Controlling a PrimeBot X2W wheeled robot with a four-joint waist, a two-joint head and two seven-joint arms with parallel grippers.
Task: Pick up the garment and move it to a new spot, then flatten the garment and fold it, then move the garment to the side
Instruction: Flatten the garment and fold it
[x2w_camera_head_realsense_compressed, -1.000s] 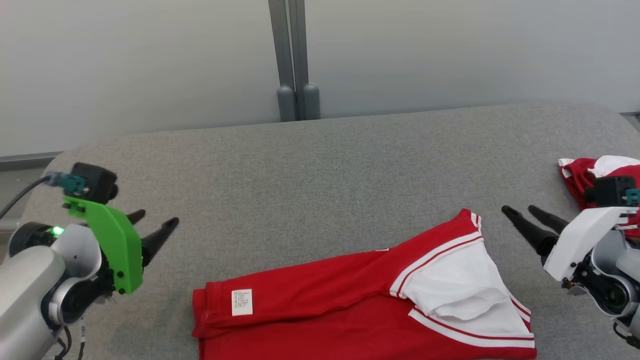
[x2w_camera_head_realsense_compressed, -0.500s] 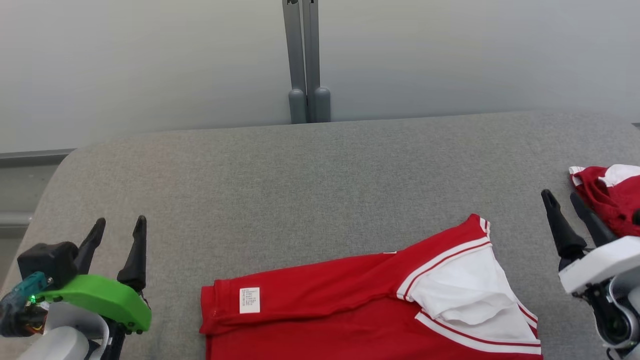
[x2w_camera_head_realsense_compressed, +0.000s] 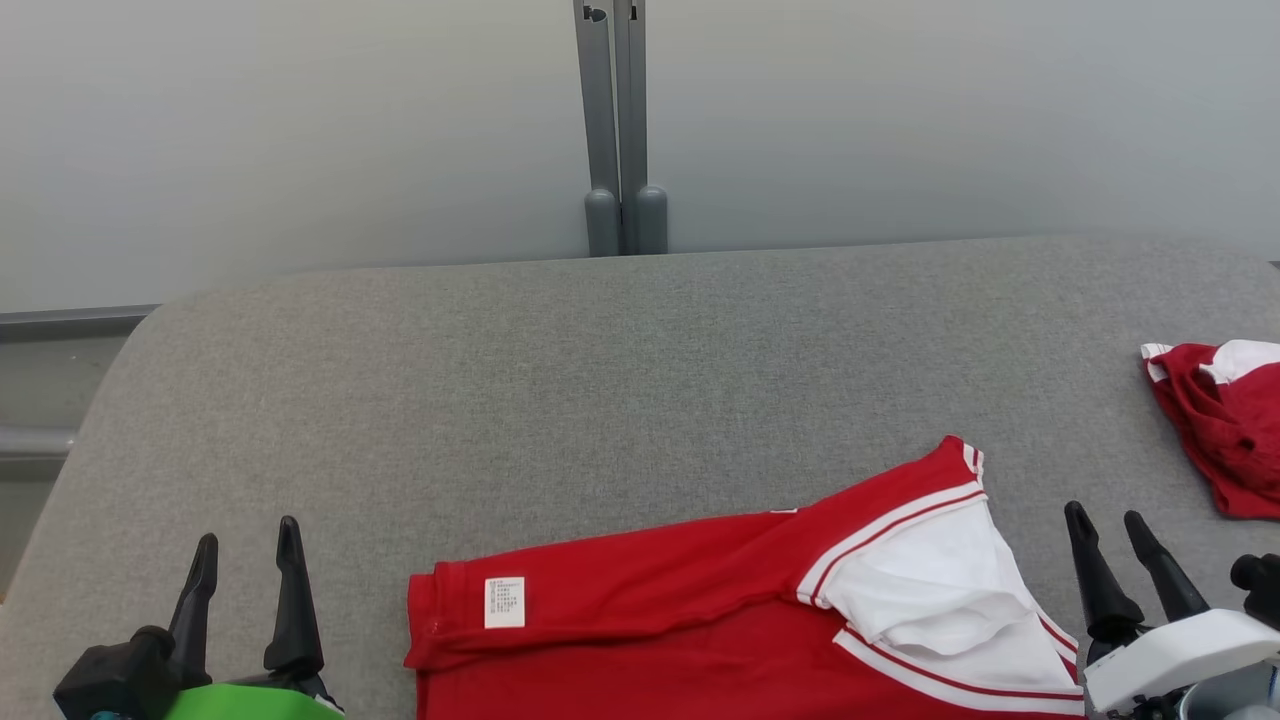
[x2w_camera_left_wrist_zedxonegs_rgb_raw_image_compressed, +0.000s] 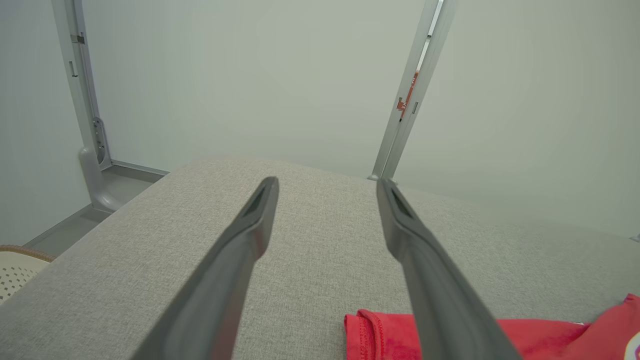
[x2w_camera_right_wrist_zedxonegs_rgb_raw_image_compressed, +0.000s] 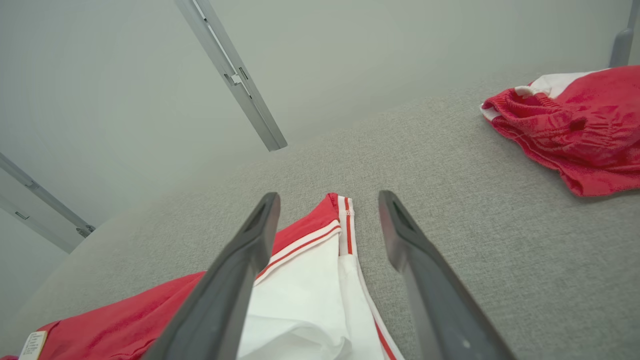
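Both pairs of jaws stand spread wide, and we hold nothing in either. Our left gripper (x2w_camera_head_realsense_compressed: 248, 537) sits at the lower left of the head view, fingers pointing up over bare grey table (x2w_camera_head_realsense_compressed: 600, 380), near the left end of the garment (x2w_camera_head_realsense_compressed: 680, 600) but apart from it. Our right gripper (x2w_camera_head_realsense_compressed: 1104, 515) sits at the lower right, just beside the garment's right edge. In the right wrist view the striped corner of the cloth lies below the gap between our fingers. The garment is red and lies fairly flat along the near side of the table, from the middle towards the right, running off the bottom of the head view. A small white label (x2w_camera_head_realsense_compressed: 505, 602) shows near its left end, and a rumpled white panel (x2w_camera_head_realsense_compressed: 930, 580) edged with red and white stripes covers its right end. A second red and white cloth (x2w_camera_head_realsense_compressed: 1220, 430) lies bunched at the table's far right, well apart from the garment. A grey post (x2w_camera_head_realsense_compressed: 622, 120) stands against the wall behind the table.
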